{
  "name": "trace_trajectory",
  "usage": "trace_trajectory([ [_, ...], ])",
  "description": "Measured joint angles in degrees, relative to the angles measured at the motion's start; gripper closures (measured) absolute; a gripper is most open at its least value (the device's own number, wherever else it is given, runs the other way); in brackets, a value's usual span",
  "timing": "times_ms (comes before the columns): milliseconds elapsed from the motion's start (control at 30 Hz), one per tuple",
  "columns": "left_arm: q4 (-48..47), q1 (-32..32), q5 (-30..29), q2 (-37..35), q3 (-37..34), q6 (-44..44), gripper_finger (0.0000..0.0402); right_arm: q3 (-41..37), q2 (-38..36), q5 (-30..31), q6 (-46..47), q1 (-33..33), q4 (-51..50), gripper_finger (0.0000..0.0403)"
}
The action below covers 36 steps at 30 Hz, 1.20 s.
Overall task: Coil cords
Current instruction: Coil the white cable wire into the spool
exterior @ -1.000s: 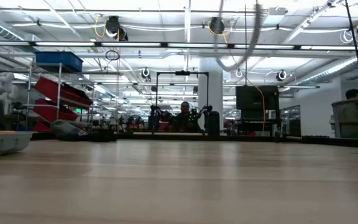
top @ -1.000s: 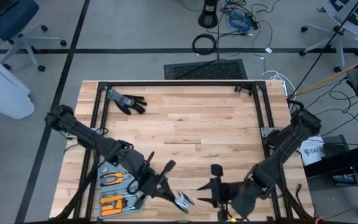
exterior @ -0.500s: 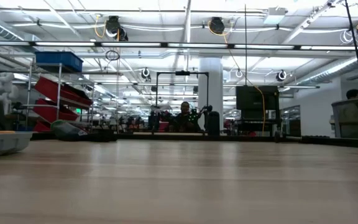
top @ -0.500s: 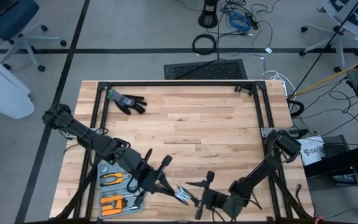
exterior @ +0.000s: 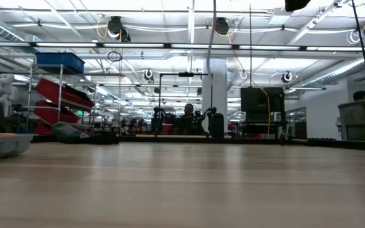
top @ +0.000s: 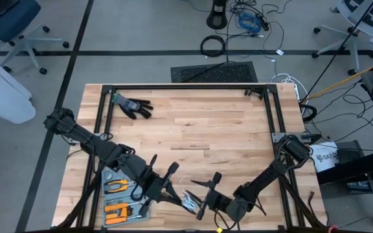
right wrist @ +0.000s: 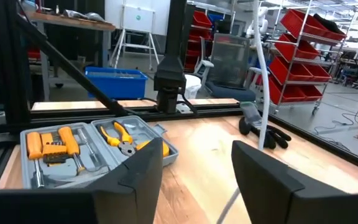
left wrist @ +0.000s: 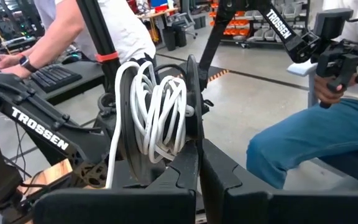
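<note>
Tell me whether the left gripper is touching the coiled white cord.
Touching. The left wrist view shows the left gripper shut on the spool's rim, with the white cord wound around that spool.

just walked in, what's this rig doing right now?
Cord coiling. The left gripper, near the table's front edge, is shut on a spool wound with white cord. The right gripper sits right beside it, fingers open, holding nothing. A loose strand of cord hangs in front of the right wrist camera. A tool case and a black glove lie untouched.
</note>
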Motion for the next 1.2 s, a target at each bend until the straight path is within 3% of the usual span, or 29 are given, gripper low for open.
trace_trajectory([
  [400,0.1,-1.1,0.0,0.0,0.0,-0.1,0.0395,0.0,0.0,2.1,0.0,2.3,0.4,0.0276],
  [700,0.1,-1.3,0.0,0.0,0.0,0.1,0.0395,2.4,-0.7,9.8,-6.1,4.2,-0.7,0.0202],
  [867,0.1,-1.3,0.0,0.1,0.0,0.3,0.0395,2.4,-0.7,2.4,-1.8,0.9,-1.8,0.0188],
  [1067,0.1,-1.3,0.0,0.1,0.0,0.2,0.0395,2.3,-0.7,1.2,1.4,-1.8,-3.3,0.0215],
  [1200,0.0,-1.3,0.0,0.1,0.0,0.1,0.0395,2.3,-0.7,1.2,0.5,-2.1,-3.3,0.0263],
])
